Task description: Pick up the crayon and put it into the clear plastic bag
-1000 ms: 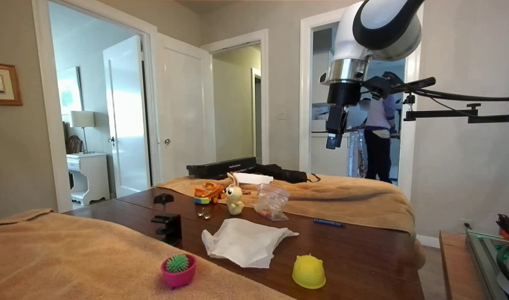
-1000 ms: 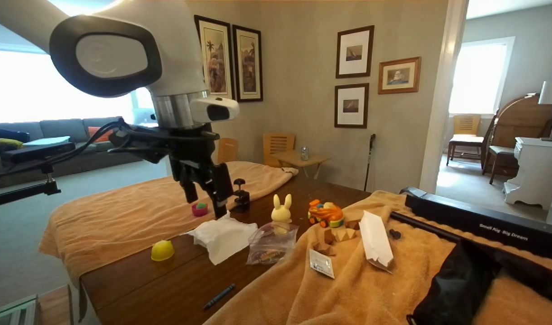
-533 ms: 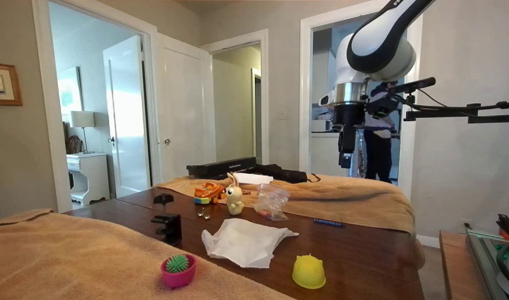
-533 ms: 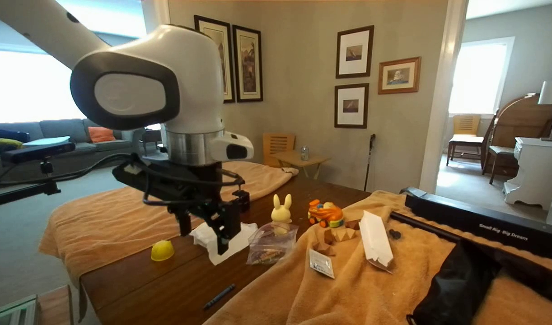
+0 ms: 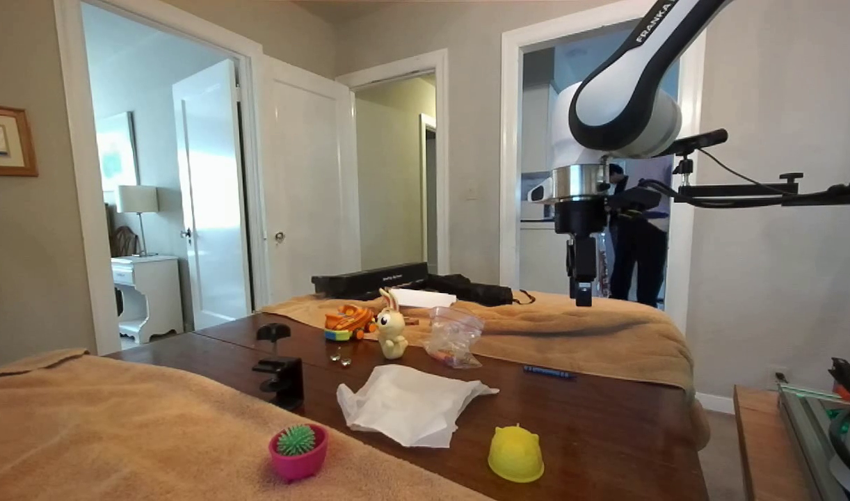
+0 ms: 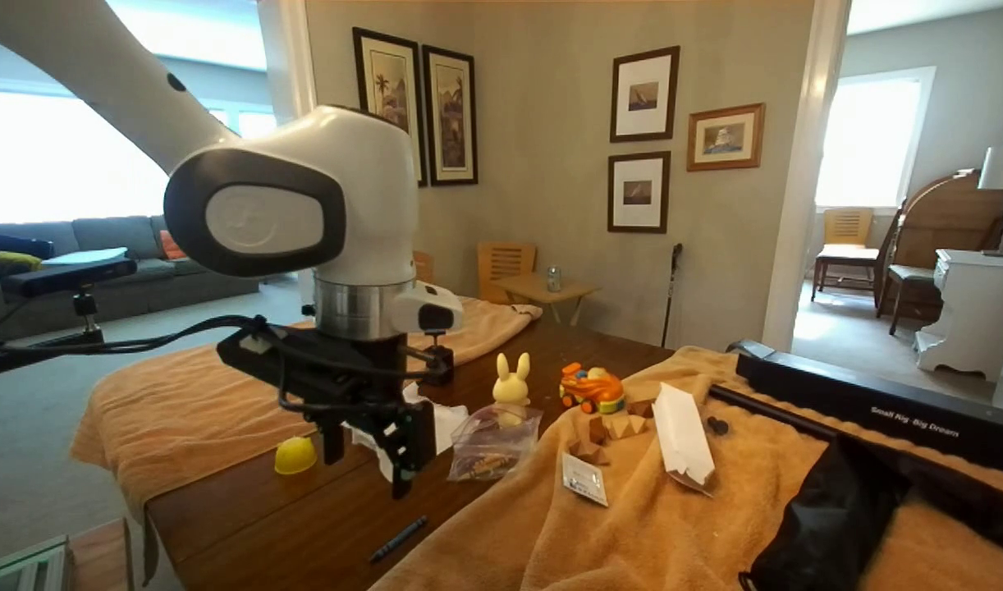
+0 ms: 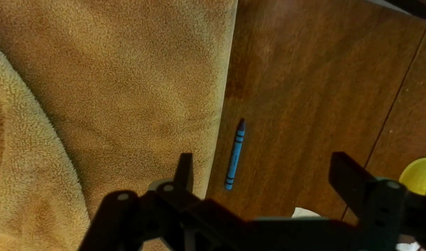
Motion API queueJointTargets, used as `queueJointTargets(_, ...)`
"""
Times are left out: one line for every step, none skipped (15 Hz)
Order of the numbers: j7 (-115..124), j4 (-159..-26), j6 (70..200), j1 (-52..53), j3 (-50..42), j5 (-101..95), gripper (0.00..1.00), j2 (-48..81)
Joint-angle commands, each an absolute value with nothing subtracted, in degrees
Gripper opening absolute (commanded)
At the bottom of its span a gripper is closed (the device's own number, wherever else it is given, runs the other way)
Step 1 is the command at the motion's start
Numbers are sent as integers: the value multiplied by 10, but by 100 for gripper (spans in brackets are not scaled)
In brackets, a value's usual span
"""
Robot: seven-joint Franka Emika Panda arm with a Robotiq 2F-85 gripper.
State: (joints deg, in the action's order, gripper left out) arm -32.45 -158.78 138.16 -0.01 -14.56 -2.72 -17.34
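The blue crayon [image 5: 549, 371] lies flat on the dark wooden table beside the tan towel's edge; it also shows in an exterior view [image 6: 399, 539] and in the wrist view [image 7: 235, 157]. The clear plastic bag [image 5: 454, 337] sits partly on the towel with small coloured things inside, also in an exterior view [image 6: 495, 443]; it is out of the wrist view. My gripper [image 7: 261, 155] is wide open and empty, above the table. In the wrist view the crayon shows between the fingers, nearer the left one. The gripper also appears in both exterior views [image 5: 582, 300] [image 6: 366, 476].
A white tissue [image 5: 414, 407], a yellow cup [image 5: 515, 454], a bunny figure [image 5: 391, 332] and a black clamp [image 5: 282, 376] stand on the table. An orange toy car [image 6: 592, 389], a white box [image 6: 682, 439] and a small packet [image 6: 583, 479] lie beyond the bag.
The arm has come down toward the table and the gripper has straightened to point downward, closer to the crayon. The crayon and bag have not moved.
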Motion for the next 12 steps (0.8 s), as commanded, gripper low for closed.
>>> queueJointTargets(-337,-1588,1427,-14,-136,-35,100,-136)
queueJointTargets(-343,-1588,1438,-13,-137,-29,100,-127)
queueJointTargets(-347,-1588,1447,-11,-136,-25,100,-118)
queueJointTargets(-348,-1588,1456,-11,-134,-26,100,-111)
queueJointTargets(-343,-1588,1463,-10,-128,-28,100,-102)
queueJointTargets(-343,-1588,1470,-9,-125,-24,100,-94)
queueJointTargets(-341,-1588,1477,-9,-121,-25,100,-86)
queueJointTargets(-342,-1588,1483,-9,-119,-20,100,-80)
queueJointTargets(-348,-1588,1492,-8,-117,-12,100,-74)
queueJointTargets(-347,-1587,1502,-7,-114,-7,100,-67)
queueJointTargets(-345,-1587,1513,-7,-110,-6,100,-60)
queueJointTargets(-328,-1586,1527,-10,-103,-15,100,-52)
